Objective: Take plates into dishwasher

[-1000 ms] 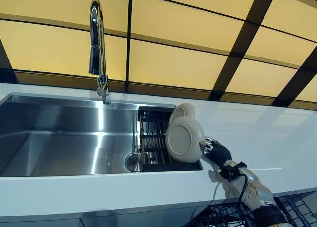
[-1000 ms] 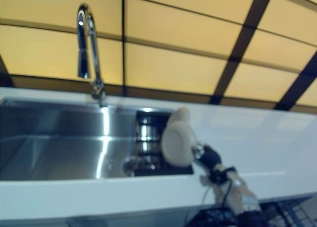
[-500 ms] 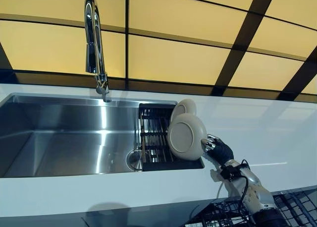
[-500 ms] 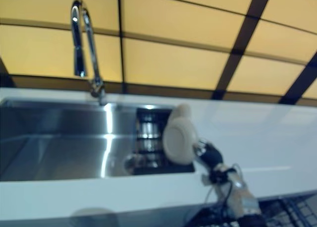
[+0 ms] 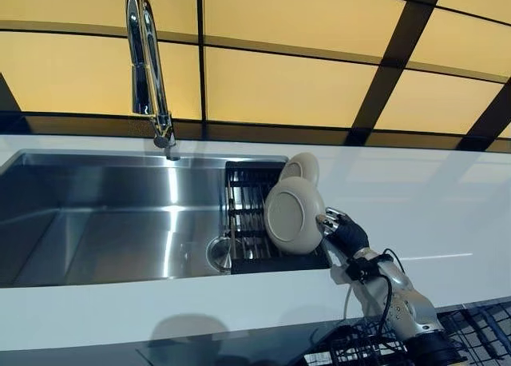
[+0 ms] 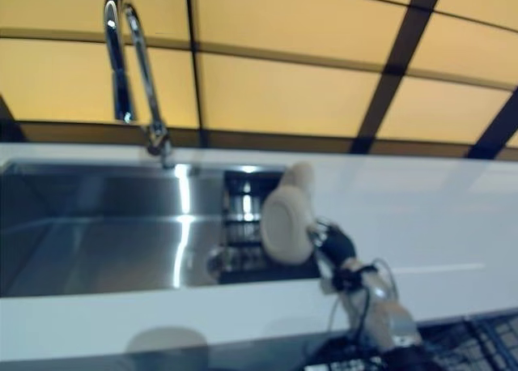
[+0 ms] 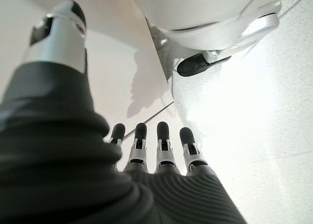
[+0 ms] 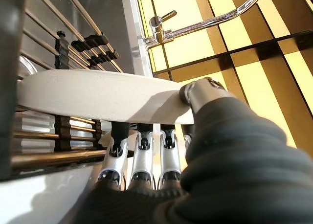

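Note:
A cream plate [image 5: 294,216] stands on edge in the black dish rack [image 5: 246,210] at the right end of the sink [image 5: 96,222]. My right hand [image 5: 342,232] is shut on this plate's right rim. In the right wrist view the fingers [image 8: 142,155] lie under the plate [image 8: 98,94] and the thumb [image 8: 205,94] presses on top. A second cream plate [image 5: 301,167] stands just behind it in the rack. My left hand [image 7: 161,145] shows only in its own wrist view, open, hanging towards the floor and holding nothing.
A tall chrome tap [image 5: 148,62] rises behind the sink. The white counter [image 5: 431,214] runs to the right of the rack. A black wire basket [image 5: 479,334] sits below the counter's front edge at lower right. A castor wheel [image 7: 195,65] shows near the left hand.
The head camera has shifted. My right hand has risen slightly with the front plate, which has turned a little and moved left over the rack.

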Tool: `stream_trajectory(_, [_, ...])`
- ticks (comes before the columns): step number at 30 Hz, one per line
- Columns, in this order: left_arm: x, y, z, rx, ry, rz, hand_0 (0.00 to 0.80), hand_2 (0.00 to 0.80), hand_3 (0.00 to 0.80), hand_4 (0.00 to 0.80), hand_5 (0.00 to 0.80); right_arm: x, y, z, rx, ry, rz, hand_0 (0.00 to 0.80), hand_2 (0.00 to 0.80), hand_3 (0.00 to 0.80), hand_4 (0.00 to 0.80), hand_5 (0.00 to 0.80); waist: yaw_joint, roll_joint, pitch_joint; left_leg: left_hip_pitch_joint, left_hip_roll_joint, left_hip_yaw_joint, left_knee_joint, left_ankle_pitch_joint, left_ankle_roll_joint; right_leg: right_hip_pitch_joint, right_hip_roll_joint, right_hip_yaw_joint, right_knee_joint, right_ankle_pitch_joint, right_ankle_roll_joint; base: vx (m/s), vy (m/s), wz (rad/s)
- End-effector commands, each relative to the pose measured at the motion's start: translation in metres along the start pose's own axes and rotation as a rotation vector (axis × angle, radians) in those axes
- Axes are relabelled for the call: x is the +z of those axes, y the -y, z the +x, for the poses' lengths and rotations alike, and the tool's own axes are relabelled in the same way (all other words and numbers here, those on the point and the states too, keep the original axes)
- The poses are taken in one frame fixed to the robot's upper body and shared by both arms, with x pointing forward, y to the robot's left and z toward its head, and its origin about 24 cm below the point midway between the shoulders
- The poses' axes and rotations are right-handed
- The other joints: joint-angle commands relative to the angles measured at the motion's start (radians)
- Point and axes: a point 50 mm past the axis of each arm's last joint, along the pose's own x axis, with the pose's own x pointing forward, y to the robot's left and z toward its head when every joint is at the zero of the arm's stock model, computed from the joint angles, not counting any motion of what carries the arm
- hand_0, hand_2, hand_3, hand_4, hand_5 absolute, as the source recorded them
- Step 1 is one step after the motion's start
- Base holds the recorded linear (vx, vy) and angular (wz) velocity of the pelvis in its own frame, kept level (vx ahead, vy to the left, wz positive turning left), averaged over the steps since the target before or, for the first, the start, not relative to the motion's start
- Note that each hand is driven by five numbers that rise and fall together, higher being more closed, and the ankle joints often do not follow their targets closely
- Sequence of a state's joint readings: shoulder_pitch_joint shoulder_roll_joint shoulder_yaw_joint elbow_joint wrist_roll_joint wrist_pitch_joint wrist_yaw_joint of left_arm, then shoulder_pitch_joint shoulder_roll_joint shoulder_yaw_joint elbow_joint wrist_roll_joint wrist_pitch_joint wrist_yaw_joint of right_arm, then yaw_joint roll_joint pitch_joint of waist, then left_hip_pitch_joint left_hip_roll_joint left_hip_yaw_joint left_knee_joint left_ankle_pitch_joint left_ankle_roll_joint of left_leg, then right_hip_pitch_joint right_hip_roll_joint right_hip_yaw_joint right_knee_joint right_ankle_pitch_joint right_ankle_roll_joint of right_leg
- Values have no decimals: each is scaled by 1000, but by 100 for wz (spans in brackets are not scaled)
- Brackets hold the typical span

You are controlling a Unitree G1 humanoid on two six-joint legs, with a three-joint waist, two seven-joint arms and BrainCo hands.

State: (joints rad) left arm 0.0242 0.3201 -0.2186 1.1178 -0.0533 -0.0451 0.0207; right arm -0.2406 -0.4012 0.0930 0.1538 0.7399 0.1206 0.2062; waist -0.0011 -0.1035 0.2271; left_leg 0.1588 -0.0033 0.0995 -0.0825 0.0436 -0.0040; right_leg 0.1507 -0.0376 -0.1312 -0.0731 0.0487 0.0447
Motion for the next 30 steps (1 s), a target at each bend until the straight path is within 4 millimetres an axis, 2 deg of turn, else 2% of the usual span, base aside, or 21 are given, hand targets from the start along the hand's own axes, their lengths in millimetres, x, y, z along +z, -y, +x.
stream_trajectory(1, [15, 2, 3, -7, 51, 58, 0, 0, 0, 0, 0, 8, -22, 8, 59, 41, 33, 800, 800, 800, 800, 800, 47, -25, -22, -34, -28, -3, 110, -93, 55, -87, -79, -17, 75, 94, 127, 0, 0, 0])
stream_trajectory(20, [8, 2, 1, -17, 38, 60, 0, 0, 0, 0, 0, 50, -37, 10, 73, 211, 49, 800, 800, 800, 800, 800, 46, -21, -38, -29, -28, 4, 95, -86, 49, -69, -71, -15, 54, 88, 112, 0, 0, 0])
stream_trajectory(30, [6, 2, 1, -19, 38, 68, 0, 0, 0, 0, 0, 71, -37, 8, 51, 267, -46, 800, 800, 800, 800, 800, 46, -23, -45, -27, -26, 6, 88, -85, 44, -64, -70, -15, 48, 86, 109, 0, 0, 0])
